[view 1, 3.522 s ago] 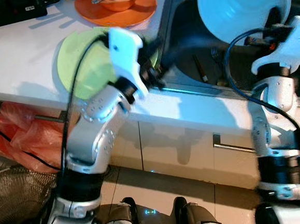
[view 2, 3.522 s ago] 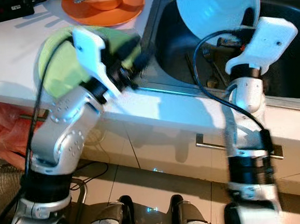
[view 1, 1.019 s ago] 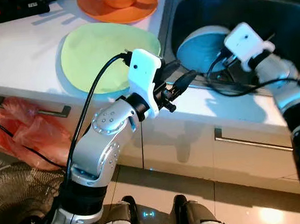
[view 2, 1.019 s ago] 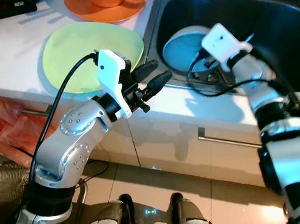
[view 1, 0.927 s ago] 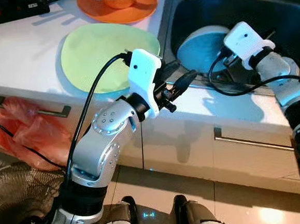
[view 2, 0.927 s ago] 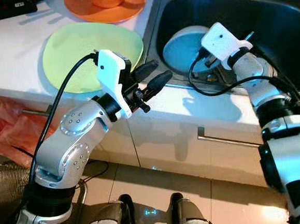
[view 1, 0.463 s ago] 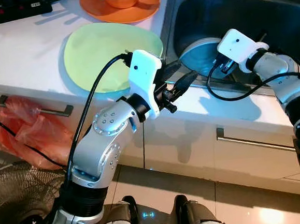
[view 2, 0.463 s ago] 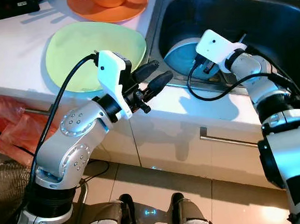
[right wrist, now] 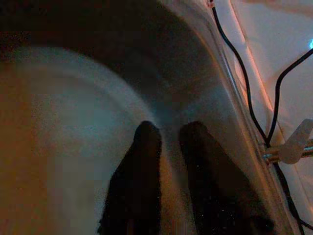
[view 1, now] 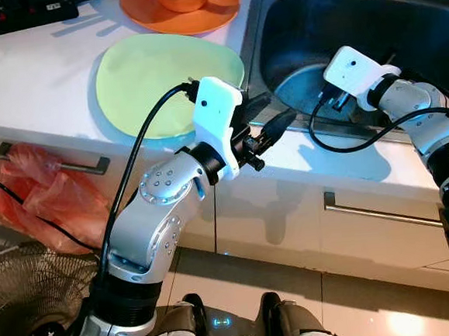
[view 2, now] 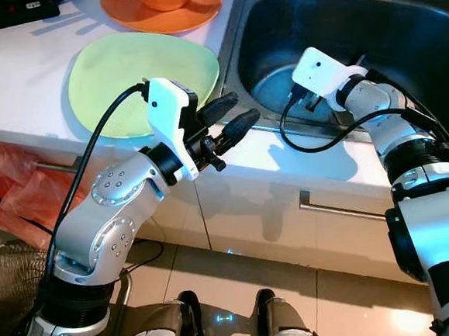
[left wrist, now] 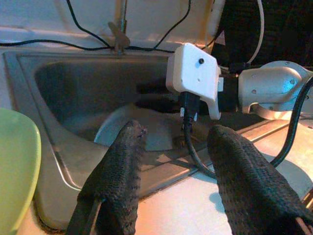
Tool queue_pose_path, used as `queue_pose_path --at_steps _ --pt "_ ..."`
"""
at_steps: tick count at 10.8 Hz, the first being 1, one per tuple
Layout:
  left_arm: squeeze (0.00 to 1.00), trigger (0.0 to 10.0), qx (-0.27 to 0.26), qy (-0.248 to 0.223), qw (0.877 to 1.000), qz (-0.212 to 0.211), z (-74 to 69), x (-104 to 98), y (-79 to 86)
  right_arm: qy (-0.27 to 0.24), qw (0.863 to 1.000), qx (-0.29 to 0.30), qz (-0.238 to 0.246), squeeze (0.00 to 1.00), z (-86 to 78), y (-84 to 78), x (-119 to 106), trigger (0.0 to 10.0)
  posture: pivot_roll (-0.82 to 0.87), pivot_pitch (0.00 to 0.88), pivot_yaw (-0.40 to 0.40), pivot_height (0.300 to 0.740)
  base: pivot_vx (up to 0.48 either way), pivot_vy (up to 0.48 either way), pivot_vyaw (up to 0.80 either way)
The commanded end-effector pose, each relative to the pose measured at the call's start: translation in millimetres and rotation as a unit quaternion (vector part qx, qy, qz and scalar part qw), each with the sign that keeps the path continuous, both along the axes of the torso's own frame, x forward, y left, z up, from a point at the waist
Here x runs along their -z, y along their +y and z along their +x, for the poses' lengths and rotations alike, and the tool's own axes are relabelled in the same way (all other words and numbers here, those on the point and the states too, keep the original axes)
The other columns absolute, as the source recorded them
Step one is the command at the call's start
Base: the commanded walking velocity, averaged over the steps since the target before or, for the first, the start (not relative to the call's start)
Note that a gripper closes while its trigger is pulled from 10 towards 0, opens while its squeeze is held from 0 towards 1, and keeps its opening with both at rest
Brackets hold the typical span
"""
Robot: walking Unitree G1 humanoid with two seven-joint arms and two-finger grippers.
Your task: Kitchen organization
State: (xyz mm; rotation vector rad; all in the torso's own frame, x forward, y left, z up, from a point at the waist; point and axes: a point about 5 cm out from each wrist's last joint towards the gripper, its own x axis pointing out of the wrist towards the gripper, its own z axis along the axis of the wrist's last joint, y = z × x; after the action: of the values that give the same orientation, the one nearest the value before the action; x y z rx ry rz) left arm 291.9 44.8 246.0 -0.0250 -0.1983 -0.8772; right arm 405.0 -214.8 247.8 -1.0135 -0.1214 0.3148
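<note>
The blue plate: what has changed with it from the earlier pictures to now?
The right gripper carried the blue plate from high above the sink down into it, tilting it lower until it lies near flat. The left gripper drew back off the green plate, which stayed on the counter.

A: What sits ahead of the right gripper [right wrist: 168, 134]?
B: Its two black fingers [right wrist: 142, 166] lie close together over a pale blue plate [right wrist: 63, 127] spread across the frame's left.
A: And behind?
B: The dark sink wall [right wrist: 195, 63] curves above; black cables [right wrist: 244, 63] run down the upper right.
</note>
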Motion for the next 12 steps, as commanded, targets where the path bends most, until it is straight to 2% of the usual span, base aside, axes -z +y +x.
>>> queue_pose_path --at_steps 1,2,4,5,6,7,8,9,10,11,12 --pt "0.0 10.0 0.012 -0.002 1.0 0.002 -5.5 1 -4.3 0.002 1.0 0.003 -0.006 0.55 0.0 -4.9 -5 10.0 0.12 0.25 -0.048 0.74 0.0 0.0 0.0" --pt "0.0 10.0 0.011 -0.002 1.0 0.002 -5.4 1 -4.2 0.003 1.0 0.001 -0.007 0.0 -0.2 -3.8 -3 10.0 0.12 0.25 -0.048 0.74 0.0 0.0 0.0" --pt "0.0 10.0 0.011 -0.001 1.0 0.002 -5.6 1 -4.0 0.01 1.0 -0.003 -0.005 0.0 -0.7 -2.7 1 10.0 0.12 0.249 -0.046 0.74 0.0 0.0 0.0" --pt "0.0 10.0 0.01 -0.001 1.0 0.002 -5.6 1 -4.1 -0.003 1.0 0.001 0.014 0.0 -1.0 -3.4 0 10.0 0.12 0.25 -0.045 0.74 0.0 0.0 0.0" --pt "0.0 10.0 0.009 -0.001 1.0 0.002 -5.5 1 -4.0 -0.024 0.999 0.003 0.041 0.0 -1.4 -3.4 -4 10.0 0.12 0.251 -0.045 0.74 0.0 0.0 0.0" --pt "0.0 10.0 0.005 -0.003 1.0 0.002 -4.6 1 -2.9 -0.062 0.993 -0.008 0.101 0.0 -2.6 -0.6 -16 10.0 0.13 0.252 -0.044 0.74 0.0 0.0 0.0" --pt "0.0 10.0 -0.002 -0.006 1.0 -0.004 -3.3 -1 -1.1 -0.114 0.971 -0.024 0.207 0.0 -4.7 2.7 -36 10.0 0.12 0.253 -0.041 0.74 0.0 0.0 0.0" --pt "0.0 10.0 -0.003 -0.007 1.0 -0.005 -2.6 -2 -0.7 -0.152 0.947 -0.042 0.281 0.0 -8.1 5.9 -52 10.0 0.12 0.253 -0.038 0.74 0.0 0.0 0.0" --pt "0.0 10.0 -0.002 -0.008 1.0 -0.005 -2.1 -2 -1.2 -0.202 0.91 -0.077 0.354 0.0 -17.3 12.9 -74 10.0 0.11 0.251 -0.035 0.74 0.0 0.0 0.0" --pt "0.0 10.0 -0.009 -0.014 1.0 -0.012 -0.6 -4 -0.7 -0.229 0.878 -0.099 0.409 0.0 -27.2 19.7 -86 10.0 0.1 0.25 -0.034 0.74 0.0 0.0 0.0" --pt "0.0 10.0 -0.032 -0.027 0.999 -0.032 3.8 -10 2.7 -0.25 0.855 -0.115 0.44 0.0 -41.1 27.3 -88 10.0 0.09 0.249 -0.031 0.74 0.0 0.0 0.0"
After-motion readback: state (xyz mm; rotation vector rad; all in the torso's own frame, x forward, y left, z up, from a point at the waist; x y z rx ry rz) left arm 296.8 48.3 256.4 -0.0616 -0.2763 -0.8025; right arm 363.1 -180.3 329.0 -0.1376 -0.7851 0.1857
